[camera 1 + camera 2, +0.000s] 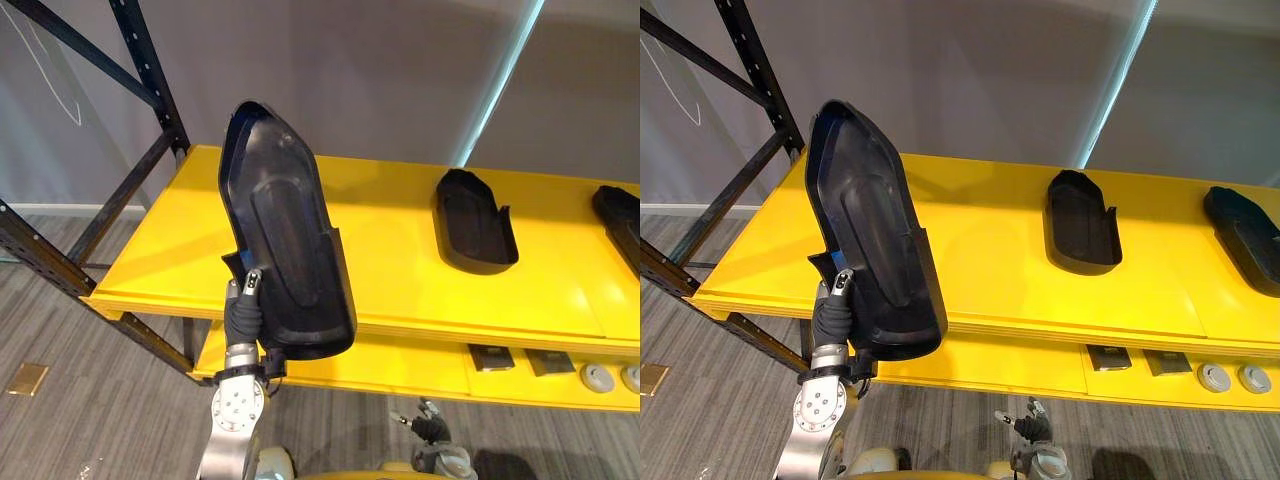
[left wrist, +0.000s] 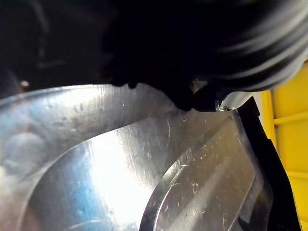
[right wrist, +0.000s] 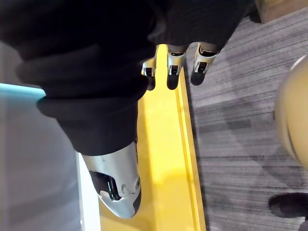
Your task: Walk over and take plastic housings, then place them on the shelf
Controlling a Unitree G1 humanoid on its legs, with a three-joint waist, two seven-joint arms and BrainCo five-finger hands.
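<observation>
The left hand (image 1: 243, 318) pinches the lower end of a long black moulded plastic housing (image 1: 285, 235): thumb on its hollow face, other fingers hidden behind. The housing stands nearly upright above the hand, over the left end of the yellow shelf board (image 1: 390, 270). Best practice: tip it forward and lay it flat on bare board, clear of the second black housing (image 1: 475, 222) lying well right of the hand. The right hand (image 3: 118, 183) hangs low with fingers relaxed, empty. The left wrist view alone reveals the held housing's glossy, scratched surface; the right wrist view alone confirms the free fingertips
</observation>
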